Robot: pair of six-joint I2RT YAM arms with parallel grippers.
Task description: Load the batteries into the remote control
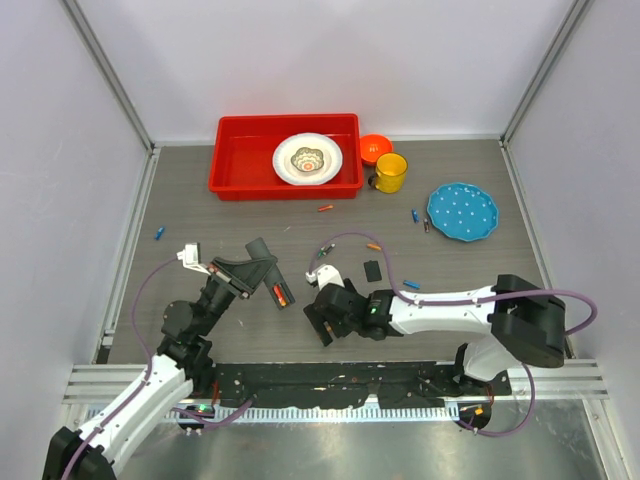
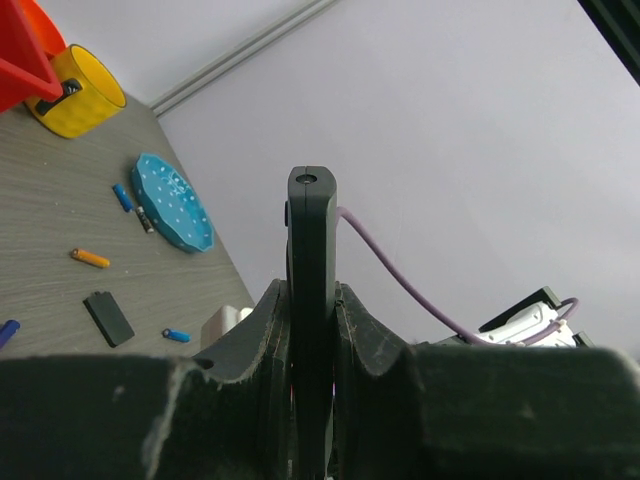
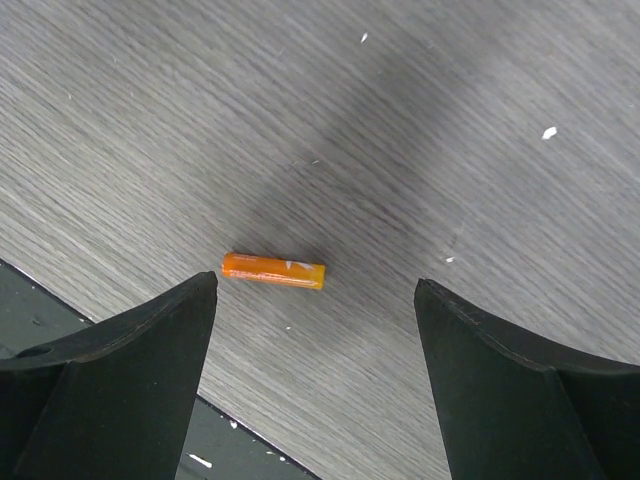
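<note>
Spread wide, the right gripper [image 3: 315, 290] hangs over the small orange cylindrical battery [image 3: 273, 270] lying off-centre by the near edge of the grey wood-grain table [image 3: 450, 120] — closing could shove it off — while the left gripper [image 2: 310, 295] clamps the slim black plastic remote control [image 2: 310, 220].

Bare counter [image 3: 450, 130] surrounds the orange battery [image 3: 273, 270], which lies between the wide-apart fingers of the right gripper [image 3: 315, 290]. From above, the remote control [image 1: 277, 290] clamped in the left gripper [image 1: 258, 268] crowds its 10 o'clock. The black cover [image 1: 372, 270] lies at 1 o'clock.
</note>
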